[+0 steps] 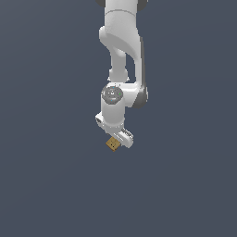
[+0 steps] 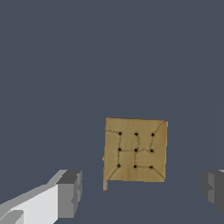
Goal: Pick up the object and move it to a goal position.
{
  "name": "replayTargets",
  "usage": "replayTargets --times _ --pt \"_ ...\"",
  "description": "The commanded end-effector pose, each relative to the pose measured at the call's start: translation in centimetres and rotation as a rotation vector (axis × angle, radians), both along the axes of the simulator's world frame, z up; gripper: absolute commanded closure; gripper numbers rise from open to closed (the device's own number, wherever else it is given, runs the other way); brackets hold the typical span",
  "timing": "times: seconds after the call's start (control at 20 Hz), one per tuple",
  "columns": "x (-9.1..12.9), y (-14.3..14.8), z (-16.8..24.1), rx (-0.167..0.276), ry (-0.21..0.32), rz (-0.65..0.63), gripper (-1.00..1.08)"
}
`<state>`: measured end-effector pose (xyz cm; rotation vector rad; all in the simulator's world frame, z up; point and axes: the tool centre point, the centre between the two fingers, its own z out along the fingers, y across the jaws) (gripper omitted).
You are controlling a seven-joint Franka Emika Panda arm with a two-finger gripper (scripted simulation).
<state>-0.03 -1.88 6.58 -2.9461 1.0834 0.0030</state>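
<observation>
The object (image 2: pixel 135 149) is a small tan-brown block with a grid of dark dots and thin cracks on its face. In the wrist view it appears between my two grey fingertips (image 2: pixel 71 192), with a clear gap on each side, so nothing touches it. My gripper (image 2: pixel 142 192) is open above it. In the exterior view the object (image 1: pixel 113 144) peeks out just under the white hand, and the gripper (image 1: pixel 119 141) hangs straight down over it from the white arm (image 1: pixel 121 41). The fingers themselves are mostly hidden there.
A uniform dark grey-blue surface (image 1: pixel 46 185) fills both views. No other objects, containers or edges show.
</observation>
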Motion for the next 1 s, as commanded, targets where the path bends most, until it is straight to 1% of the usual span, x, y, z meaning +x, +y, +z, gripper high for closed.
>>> replayTargets --times 0.0,0.45,0.95 --pt "0.0 -0.2 -0.3 -0.002 -0.001 -0.024 -0.92" --pt "0.0 -0.2 -1.0 -0.003 0.0 -0.032 -0.92" --pt "-0.1 -0.2 -5.1 -0.003 -0.001 -0.036 -0.92"
